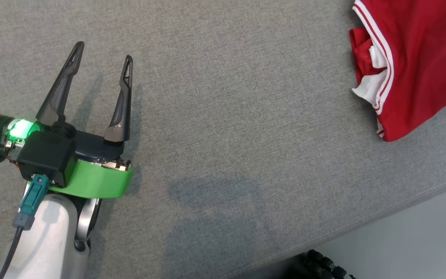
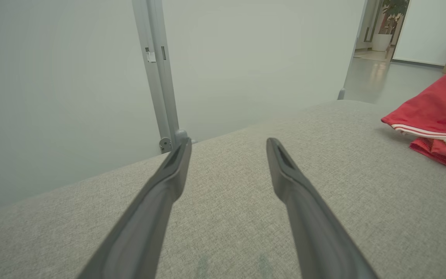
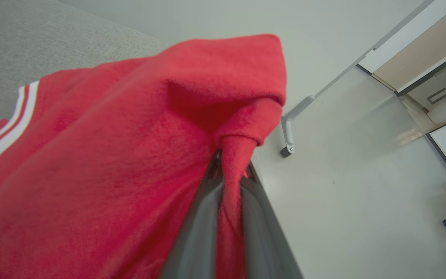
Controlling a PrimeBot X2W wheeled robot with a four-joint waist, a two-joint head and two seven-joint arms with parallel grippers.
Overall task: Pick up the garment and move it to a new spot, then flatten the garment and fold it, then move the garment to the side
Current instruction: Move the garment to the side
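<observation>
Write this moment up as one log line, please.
right end effector: shut on red garment | left end effector: open, empty, over grey cushion | stage: pick-up

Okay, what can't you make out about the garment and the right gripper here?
Garment: head view, cut off by the top and right edges; full shape unknown.
Right gripper: right wrist view, fingertips buried in the pinched red cloth.
Dark ribbed object: head view, cut by the bottom edge; unidentifiable.
</observation>
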